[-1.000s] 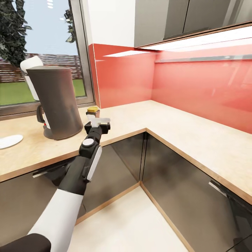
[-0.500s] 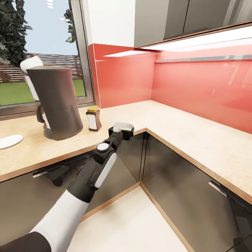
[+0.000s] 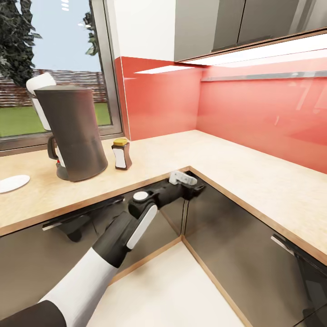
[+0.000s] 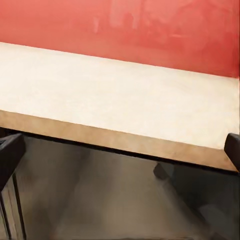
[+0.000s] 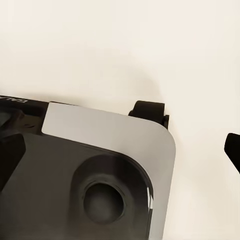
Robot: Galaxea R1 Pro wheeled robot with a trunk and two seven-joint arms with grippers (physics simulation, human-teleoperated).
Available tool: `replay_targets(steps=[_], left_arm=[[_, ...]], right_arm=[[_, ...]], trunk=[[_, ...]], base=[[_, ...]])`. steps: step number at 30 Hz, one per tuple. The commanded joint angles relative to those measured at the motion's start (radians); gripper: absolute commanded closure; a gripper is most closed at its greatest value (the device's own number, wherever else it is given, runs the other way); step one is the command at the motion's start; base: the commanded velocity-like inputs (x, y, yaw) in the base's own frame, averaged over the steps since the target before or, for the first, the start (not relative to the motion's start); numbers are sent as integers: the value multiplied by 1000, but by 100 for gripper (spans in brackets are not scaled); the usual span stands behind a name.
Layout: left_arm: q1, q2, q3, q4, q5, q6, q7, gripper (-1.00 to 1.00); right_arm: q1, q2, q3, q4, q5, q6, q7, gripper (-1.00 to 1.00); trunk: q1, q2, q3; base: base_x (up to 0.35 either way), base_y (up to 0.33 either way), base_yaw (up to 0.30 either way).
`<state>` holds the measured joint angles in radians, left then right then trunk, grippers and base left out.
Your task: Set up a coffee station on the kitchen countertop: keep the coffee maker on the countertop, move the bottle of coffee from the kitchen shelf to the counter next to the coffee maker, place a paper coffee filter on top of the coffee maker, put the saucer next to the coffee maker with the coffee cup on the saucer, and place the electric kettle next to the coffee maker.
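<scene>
Dark glass with a yellow-gold cap, the bottle of coffee point(image 3: 121, 155) stands on the kitchen countertop point(image 3: 236, 168) just beside the coffee maker point(image 3: 75, 134), well apart from our left gripper point(image 3: 187, 180). Our left fingers are spread and hold nothing; they hang in front of the counter's edge at the inner corner, below the slab. A saucer point(image 3: 12, 183) lies to the left of the coffee maker. Our right fingertips point(image 5: 232, 147) show over the robot's base point(image 5: 90, 170); they look parted and empty.
</scene>
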<state>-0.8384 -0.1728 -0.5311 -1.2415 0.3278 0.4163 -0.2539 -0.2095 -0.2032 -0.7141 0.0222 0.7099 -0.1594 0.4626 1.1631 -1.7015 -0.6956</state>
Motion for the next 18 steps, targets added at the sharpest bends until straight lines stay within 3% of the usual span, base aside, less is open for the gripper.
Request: replay_targets(steps=[1, 3, 5, 7, 9, 13, 14, 18], left_arm=[[0, 16, 1, 2, 8, 7, -62, -100], [17, 44, 0, 6, 8, 6, -171, -100], [50, 62, 0, 6, 8, 1, -236, -100], [72, 75, 0, 7, 8, -10, -271, -100], [110, 108, 0, 9, 8, -45, -330, -100], [153, 147, 0, 11, 8, -83, -397, -100], [187, 168, 0, 26, 8, -107, -439, -100], [237, 184, 0, 104, 8, -183, -492, -100]], right_arm=[[-1, -1, -8, 2, 10, -5, 1, -100], [-1, -1, -8, 2, 10, -5, 1, -100], [-1, -1, -8, 2, 10, -5, 1, -100], [-1, -1, -7, 2, 10, -5, 1, -100], [-1, -1, -8, 2, 10, -6, 1, -100], [-1, -1, -7, 2, 10, -6, 1, -100], [-1, -1, -7, 2, 10, -6, 1, -100], [-1, -1, -8, 2, 10, -6, 1, -100]], trunk=[[0, 0, -1], [0, 0, -1], [0, 0, -1], [0, 0, -1], [0, 0, -1], [0, 0, -1], [0, 0, -1], [0, 0, -1]], base=[[0, 0, 0], [0, 0, 0], [0, 0, 0], [0, 0, 0], [0, 0, 0], [0, 0, 0], [0, 0, 0], [0, 0, 0]])
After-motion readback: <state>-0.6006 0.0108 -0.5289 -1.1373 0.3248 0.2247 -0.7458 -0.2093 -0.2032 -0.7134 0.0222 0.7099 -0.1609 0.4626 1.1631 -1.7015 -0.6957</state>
